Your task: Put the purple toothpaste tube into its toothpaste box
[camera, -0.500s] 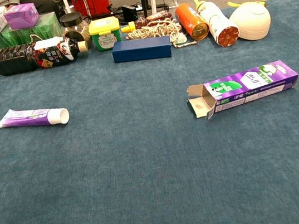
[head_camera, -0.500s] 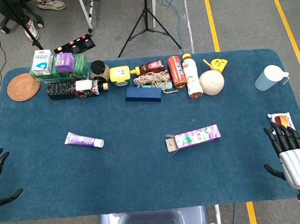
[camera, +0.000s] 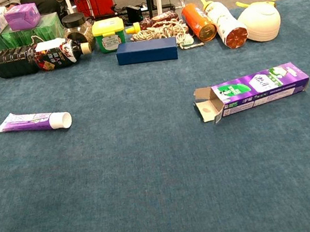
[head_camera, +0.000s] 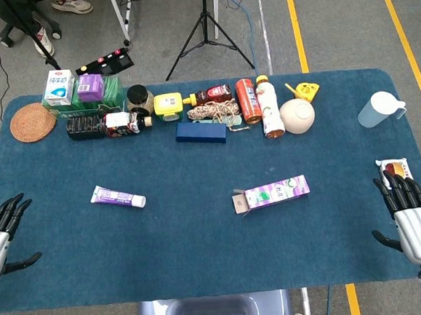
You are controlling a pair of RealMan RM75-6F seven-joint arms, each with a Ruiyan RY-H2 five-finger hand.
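Lying flat, white-capped purple toothpaste tube (head_camera: 117,198)

1. Toothpaste box (camera: 259,88), near right: printed characters on its purple face, too small to read.
2. Purple toothpaste tube (camera: 33,121), near left: print illegible.
3. White carton (head_camera: 58,88), far left: blue characters, not legible.

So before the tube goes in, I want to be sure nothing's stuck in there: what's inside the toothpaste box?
The toothpaste box lies on its side, left-end flaps open. The chest view shows only pale inner cardboard just inside the mouth; nothing shows there. The rest of its interior is hidden by its walls.
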